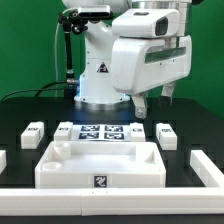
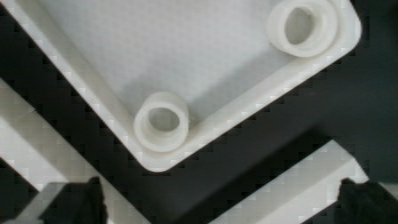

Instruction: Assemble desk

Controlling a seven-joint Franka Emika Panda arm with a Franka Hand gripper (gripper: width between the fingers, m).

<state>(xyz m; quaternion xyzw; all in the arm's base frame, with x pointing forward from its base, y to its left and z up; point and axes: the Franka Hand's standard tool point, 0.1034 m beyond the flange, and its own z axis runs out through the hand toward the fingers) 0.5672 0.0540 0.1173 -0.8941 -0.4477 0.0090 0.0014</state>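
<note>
Lower centre of frame: desk top [image 1: 70,177]; marker board [image 1: 97,132] just behind; first leg [image 1: 33,134] left of board, second leg [image 1: 166,135] right; my pincer [image 1: 154,101] upper right.

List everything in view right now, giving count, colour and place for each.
desk top: one, white, lying flat at the front centre of the table, with a tag on its near edge.
round sockets: two in the wrist view, white, just inside the desk top's rim.
legs: at least two, white with black-and-white tags, one out to each side of the marker board; I cannot tell if there are more near the board.
marker board: one, white with black tags, behind the desk top.
white rails: strips along the exterior view's left, right and front.
table: one, black.
robot arm: one, white, at the back.
gripper: one, open and empty, above the table.
</note>
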